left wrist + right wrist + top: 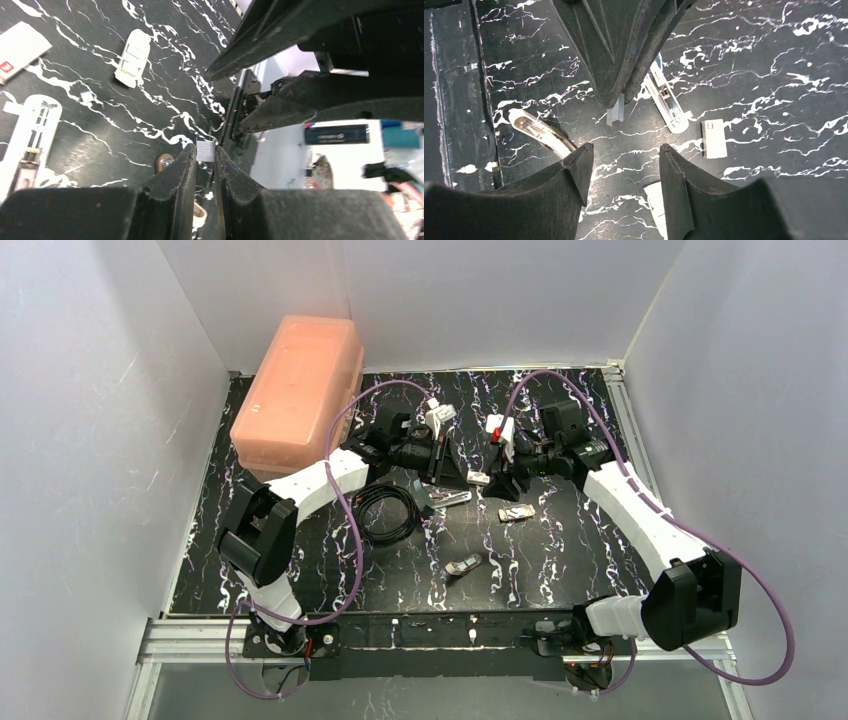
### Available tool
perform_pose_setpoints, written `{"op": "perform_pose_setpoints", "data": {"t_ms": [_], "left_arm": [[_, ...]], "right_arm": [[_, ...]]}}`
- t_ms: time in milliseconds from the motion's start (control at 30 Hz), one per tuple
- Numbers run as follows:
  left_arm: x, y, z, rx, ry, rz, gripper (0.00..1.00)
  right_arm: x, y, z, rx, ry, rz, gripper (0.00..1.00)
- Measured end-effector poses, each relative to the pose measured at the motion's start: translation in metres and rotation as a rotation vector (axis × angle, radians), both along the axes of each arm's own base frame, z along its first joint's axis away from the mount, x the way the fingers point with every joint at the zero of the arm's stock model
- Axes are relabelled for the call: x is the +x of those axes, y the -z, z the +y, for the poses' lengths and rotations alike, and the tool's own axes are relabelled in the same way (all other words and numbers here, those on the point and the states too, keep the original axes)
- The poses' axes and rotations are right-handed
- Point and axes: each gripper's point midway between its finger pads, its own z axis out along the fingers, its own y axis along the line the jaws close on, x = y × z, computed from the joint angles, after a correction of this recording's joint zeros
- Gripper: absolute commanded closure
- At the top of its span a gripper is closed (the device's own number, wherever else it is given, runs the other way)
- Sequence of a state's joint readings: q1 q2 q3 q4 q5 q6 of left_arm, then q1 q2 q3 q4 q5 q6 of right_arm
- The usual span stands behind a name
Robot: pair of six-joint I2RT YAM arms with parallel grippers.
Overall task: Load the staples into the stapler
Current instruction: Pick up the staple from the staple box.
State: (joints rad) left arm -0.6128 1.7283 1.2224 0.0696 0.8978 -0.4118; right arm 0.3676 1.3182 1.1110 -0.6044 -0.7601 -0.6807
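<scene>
Step in hand, at a guess: passing staples (615,110) from L gripper to R for loading. Strip pinched at tip of L gripper (205,162), clamped tight on it, hanging above the mat, approx centre of right-wrist frame. R gripper (625,150) part open w/ nothing between fingers, tips just below the strip in same frame. Stapler flat on mat just right of strip there, channel side up; near centre of top view, below L gripper.

To load well:
- Line strip lengthwise w/ channel before lowering.
- Come in low & shallow, and let go only once seated.
- Go slow, no sideways nudge vs. channel wall; thin strip in a tip pinch prob. apt to twist or slip.
- Steady stapler body w/ L gripper; light plastic likely to skate on mat.
- Keep clear of white block (714,137), right of stapler.

Containers:
- Pink box (298,390), upper left of top view: lid on, contents hidden.
- Small tan piece (517,513), right of centre in top view: maybe the staple sleeve, can't tell if anything inside.
- Stapler channel: no strip made out in it, but too small for certainty.
</scene>
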Motion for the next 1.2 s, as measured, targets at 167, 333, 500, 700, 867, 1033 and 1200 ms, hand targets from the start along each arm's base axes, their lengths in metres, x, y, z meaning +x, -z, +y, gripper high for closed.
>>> {"op": "perform_pose_setpoints", "data": {"t_ms": [167, 333, 500, 700, 867, 1033, 1200], "left_arm": [[-0.003, -0.007, -0.002, 0.002, -0.071, 0.191, 1.00], [-0.002, -0.007, -0.008, 0.014, -0.135, 0.385, 1.00], [0.000, 0.002, -0.012, 0.036, -0.182, 0.529, 1.00], [0.000, -0.002, -0.014, 0.034, -0.212, 0.621, 1.00], [0.003, -0.011, -0.018, 0.007, -0.227, 0.666, 1.00], [0.005, -0.018, -0.021, -0.019, -0.232, 0.696, 1.00], [0.006, -0.023, -0.022, -0.033, -0.232, 0.716, 1.00]], "right_arm": [[0.000, -0.009, 0.000, 0.007, -0.018, -0.051, 0.45], [0.000, -0.009, 0.000, 0.009, -0.022, -0.052, 0.47], [-0.002, -0.012, 0.001, 0.017, -0.026, -0.055, 0.47], [-0.006, -0.019, 0.001, 0.036, -0.034, -0.068, 0.47], [-0.006, -0.017, 0.002, 0.041, -0.025, -0.054, 0.48], [-0.006, -0.015, 0.002, 0.044, -0.015, -0.041, 0.52], [-0.004, -0.016, 0.003, 0.050, -0.005, -0.040, 0.57]]}}
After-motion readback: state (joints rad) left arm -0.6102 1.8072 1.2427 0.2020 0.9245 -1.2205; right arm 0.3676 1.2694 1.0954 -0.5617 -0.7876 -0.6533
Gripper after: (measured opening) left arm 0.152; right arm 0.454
